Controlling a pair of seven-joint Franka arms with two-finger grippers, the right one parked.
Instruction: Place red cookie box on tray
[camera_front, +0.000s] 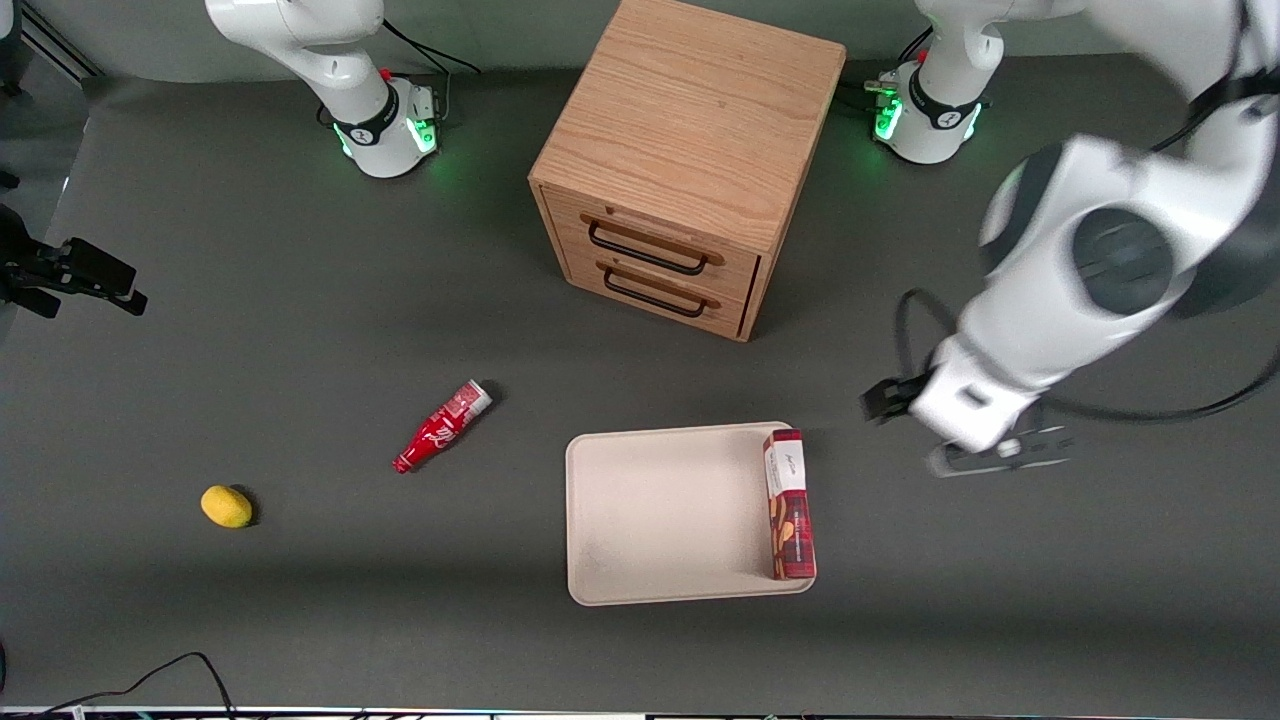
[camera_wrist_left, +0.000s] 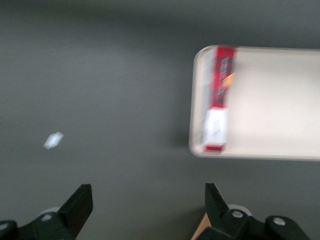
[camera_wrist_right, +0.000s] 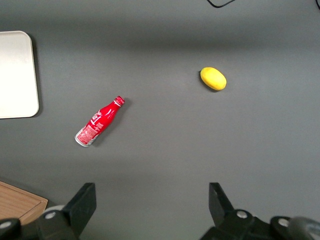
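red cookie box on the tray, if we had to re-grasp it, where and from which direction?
Judging by its pose: the red cookie box lies flat along the tray edge nearest the working arm. Come straight down and pinch its narrow width near mid-length, fingers across the long sides. The low rim beside it may crowd one finger. The gripper is open, above bare table beside the tray.

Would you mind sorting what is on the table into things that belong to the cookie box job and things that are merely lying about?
Belongs to the job:
- red cookie box, lying on the tray along its edge toward the working arm
- tray
- gripper, open and empty, over the table beside the tray

Lying about:
- red bottle
- yellow fruit
- wooden drawer cabinet
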